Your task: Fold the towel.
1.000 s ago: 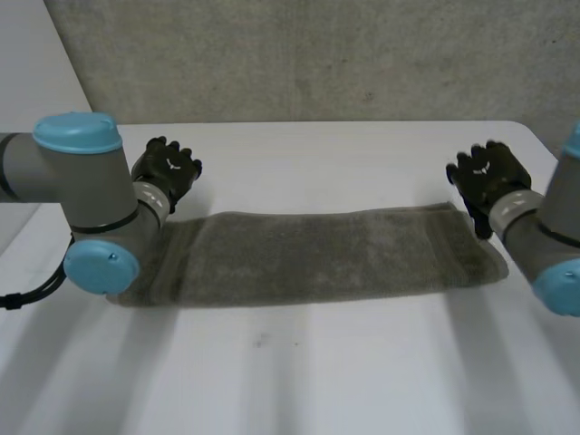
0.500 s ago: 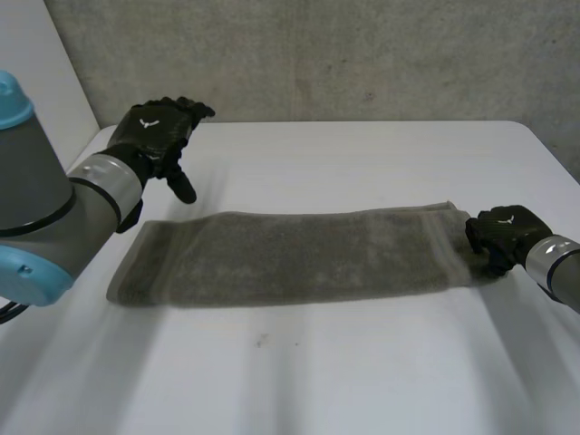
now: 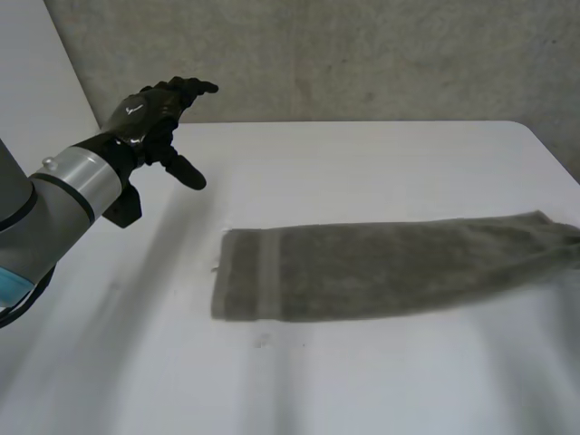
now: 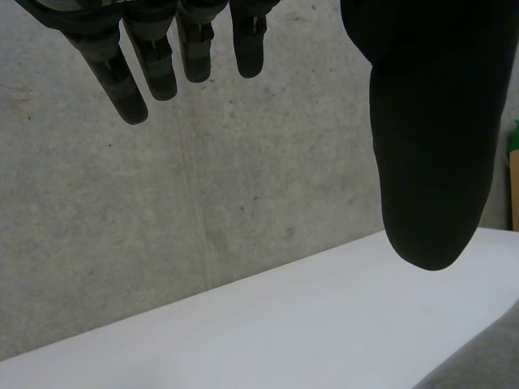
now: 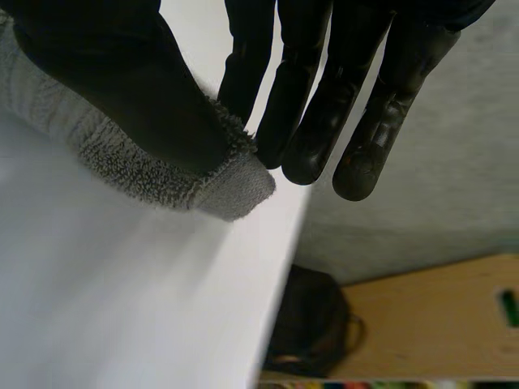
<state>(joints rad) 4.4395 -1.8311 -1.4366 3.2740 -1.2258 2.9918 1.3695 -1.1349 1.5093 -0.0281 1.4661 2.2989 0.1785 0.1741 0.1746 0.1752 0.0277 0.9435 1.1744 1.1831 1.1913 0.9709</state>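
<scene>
A grey-green towel (image 3: 381, 267), folded into a long strip, lies across the white table (image 3: 362, 154) and reaches the table's right side. My right hand (image 5: 122, 89) pinches the towel's end (image 5: 162, 182) between its thumb and fingers, close to the table's edge. My left hand (image 3: 149, 113) hangs above the table's far left, well away from the towel's left end, with its fingers (image 4: 162, 57) straight and spread and nothing in it. A bit of the towel (image 4: 486, 365) shows below the left thumb.
A concrete wall (image 3: 362, 54) stands behind the table. Past the table's right edge, a dark bag (image 5: 312, 324) sits on a wooden floor below.
My right hand came down onto the towel's right end, shut on it and pulled the whole towel to the right. My left hand lifted off the left end and moved back.
</scene>
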